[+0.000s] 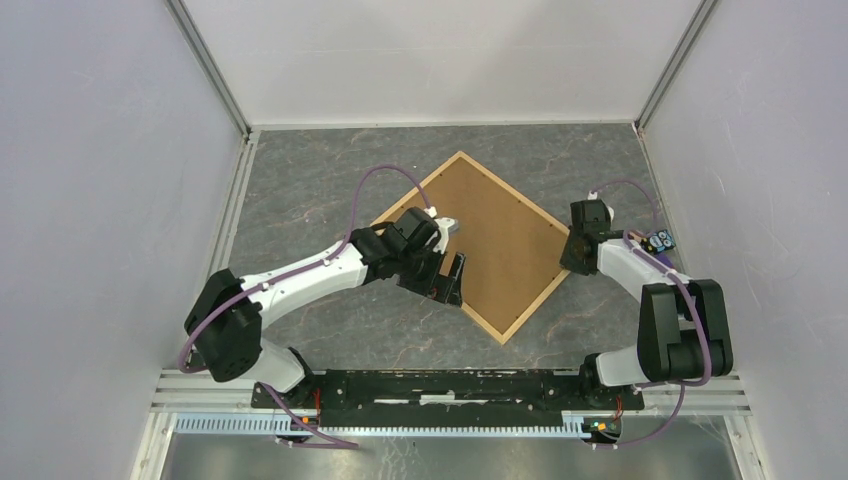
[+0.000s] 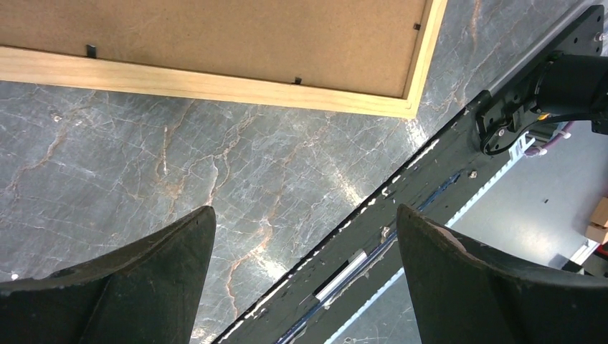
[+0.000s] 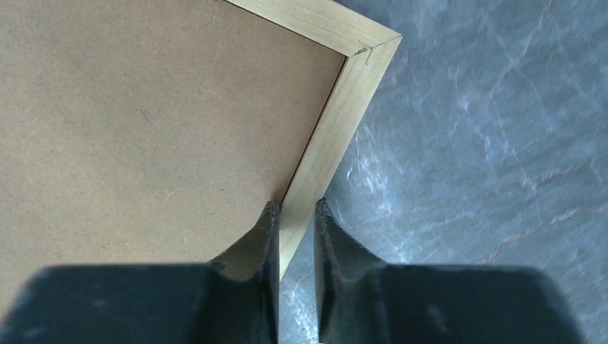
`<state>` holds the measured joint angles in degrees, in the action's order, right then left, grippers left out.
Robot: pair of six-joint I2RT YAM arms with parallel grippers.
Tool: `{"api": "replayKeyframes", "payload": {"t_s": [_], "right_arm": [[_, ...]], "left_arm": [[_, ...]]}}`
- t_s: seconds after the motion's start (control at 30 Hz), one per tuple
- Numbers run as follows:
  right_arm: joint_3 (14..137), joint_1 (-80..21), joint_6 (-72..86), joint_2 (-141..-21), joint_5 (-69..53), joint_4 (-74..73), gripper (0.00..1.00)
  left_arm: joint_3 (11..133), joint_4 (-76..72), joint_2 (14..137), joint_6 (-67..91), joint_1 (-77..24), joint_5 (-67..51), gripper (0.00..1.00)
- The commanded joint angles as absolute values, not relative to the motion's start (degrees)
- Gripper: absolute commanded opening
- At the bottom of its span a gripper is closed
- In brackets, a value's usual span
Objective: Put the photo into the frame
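Note:
The light-wood frame (image 1: 535, 307) lies back side up on the grey marbled table, turned like a diamond. A plain brown backing board (image 1: 490, 240) fills it. The photo is hidden. My left gripper (image 1: 448, 283) is open and empty over the frame's near-left edge. In the left wrist view (image 2: 305, 209) the jaws stand wide apart over bare table, with the frame strip (image 2: 215, 86) beyond them. My right gripper (image 1: 570, 266) is at the frame's right corner. In the right wrist view (image 3: 295, 204) its fingertips straddle the frame strip (image 3: 337, 136), pinched on it beside the board (image 3: 143, 129).
The black base rail (image 1: 450, 385) runs along the near edge and shows in the left wrist view (image 2: 430, 186). A small blue and black object (image 1: 658, 240) sits by the right wall. Walls close in the table on the left, back and right.

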<state>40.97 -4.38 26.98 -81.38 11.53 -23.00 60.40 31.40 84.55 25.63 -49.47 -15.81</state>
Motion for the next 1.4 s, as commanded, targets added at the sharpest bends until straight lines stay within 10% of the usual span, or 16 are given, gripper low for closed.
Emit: {"api": "replayKeyframes", "payload": {"t_s": [0.0,0.4,0.57,0.73,0.97,1.1,1.37], "right_arm": [[37.66,-4.14,19.97,-84.14,8.62,-16.72,0.12],[39.95,-4.21,10.79,-83.42,-2.29,-10.35,0.00],[45.07,-4.15,10.84,-84.35,4.40,-22.92,0.38],[42.55,-4.29,10.27,-85.13,3.84,-23.38,0.43],[41.46,-5.67,16.82,-89.64,2.85,-23.45,0.29],[42.86,-5.99,21.79,-91.98,1.39,-26.89,0.02],[53.27,-6.04,26.04,-91.94,-2.24,-37.42,0.00]], "left_arm": [[61.39,31.64,82.32,22.76,-49.22,-13.95,1.00],[64.27,31.82,82.73,28.39,-49.13,-19.70,1.00],[65.10,31.29,83.46,30.55,-49.18,-19.49,1.00],[67.35,31.28,85.59,31.74,-49.31,-19.73,1.00],[72.78,33.04,90.38,33.29,-53.63,-15.31,1.00],[76.89,34.75,94.26,31.91,-58.84,-6.25,1.00],[78.51,28.96,98.82,17.49,-68.66,6.45,1.00]]}}
